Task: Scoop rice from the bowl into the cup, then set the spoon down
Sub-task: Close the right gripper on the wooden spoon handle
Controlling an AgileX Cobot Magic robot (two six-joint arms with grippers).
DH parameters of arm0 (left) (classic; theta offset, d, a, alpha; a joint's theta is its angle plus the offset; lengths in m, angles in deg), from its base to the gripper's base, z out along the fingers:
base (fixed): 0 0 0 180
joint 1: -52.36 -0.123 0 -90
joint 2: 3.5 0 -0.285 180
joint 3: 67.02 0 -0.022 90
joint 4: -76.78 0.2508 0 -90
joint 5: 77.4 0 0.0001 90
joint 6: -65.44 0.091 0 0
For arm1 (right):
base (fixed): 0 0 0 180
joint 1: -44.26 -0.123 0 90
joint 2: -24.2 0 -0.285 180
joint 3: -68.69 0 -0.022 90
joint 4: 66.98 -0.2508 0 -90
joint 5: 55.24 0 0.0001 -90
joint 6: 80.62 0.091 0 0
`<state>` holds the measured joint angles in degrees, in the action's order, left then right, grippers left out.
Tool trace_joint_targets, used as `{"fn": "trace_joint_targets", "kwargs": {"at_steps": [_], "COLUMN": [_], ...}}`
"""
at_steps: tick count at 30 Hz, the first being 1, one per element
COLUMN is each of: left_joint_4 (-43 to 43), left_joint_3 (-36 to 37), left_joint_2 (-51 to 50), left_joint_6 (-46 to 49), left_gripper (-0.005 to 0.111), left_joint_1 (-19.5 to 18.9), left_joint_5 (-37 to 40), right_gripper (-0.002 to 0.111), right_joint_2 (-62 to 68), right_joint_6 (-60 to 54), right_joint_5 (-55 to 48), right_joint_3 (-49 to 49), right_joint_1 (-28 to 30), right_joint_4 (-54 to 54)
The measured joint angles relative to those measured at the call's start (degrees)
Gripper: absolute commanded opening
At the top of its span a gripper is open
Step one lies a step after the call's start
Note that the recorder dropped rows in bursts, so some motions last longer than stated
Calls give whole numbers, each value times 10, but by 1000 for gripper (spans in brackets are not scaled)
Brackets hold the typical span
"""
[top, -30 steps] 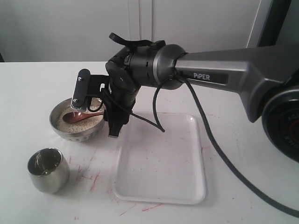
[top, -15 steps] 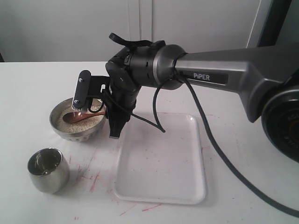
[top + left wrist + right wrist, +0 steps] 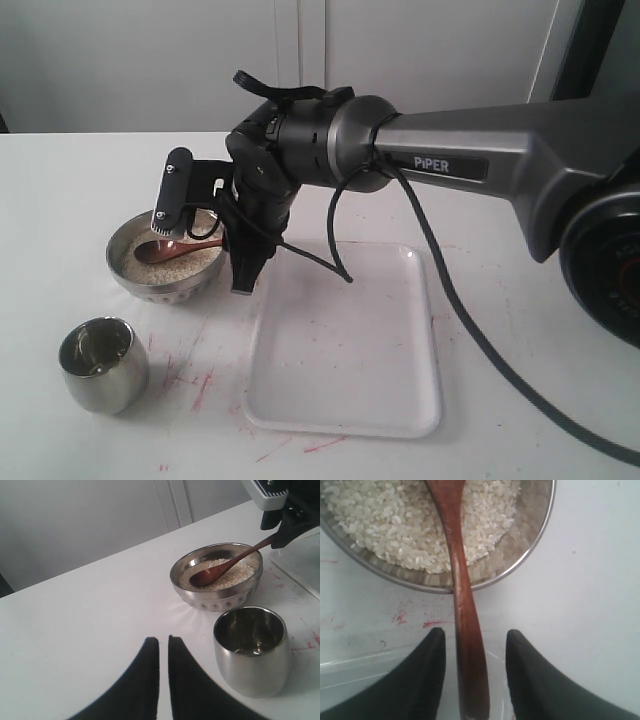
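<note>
Over the last second almost nothing has been altered: the right tool (image 3: 476,635) has been shifted only slightly and is kept open astride the handle of the spoon (image 3: 462,600), with gaps seen on both sides, though contact deeper in cannot be ruled out. The spoon's head is left lying on the rice (image 3: 395,525) in the bowl (image 3: 160,290). The cup (image 3: 252,672), just beside the bowl on the surface (image 3: 75,605), is judged unfilled, so scooping is barely begun. The left tool (image 3: 162,640) is held nearly closed on nothing.
</note>
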<state>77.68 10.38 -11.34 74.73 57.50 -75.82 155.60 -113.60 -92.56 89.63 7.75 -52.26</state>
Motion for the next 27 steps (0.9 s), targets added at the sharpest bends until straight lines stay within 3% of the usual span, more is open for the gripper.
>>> {"fn": "trace_joint_targets", "kwargs": {"at_steps": [27], "left_joint_4": [0], "left_joint_3": [0], "left_joint_2": [0], "left_joint_6": [0], "left_gripper": [14], "left_joint_1": [0], "left_joint_5": [0], "right_gripper": [38], "right_joint_2": [15], "right_joint_6": [0], "right_joint_5": [25], "right_joint_3": [0], "right_joint_1": [0], "right_joint_4": [-9]}}
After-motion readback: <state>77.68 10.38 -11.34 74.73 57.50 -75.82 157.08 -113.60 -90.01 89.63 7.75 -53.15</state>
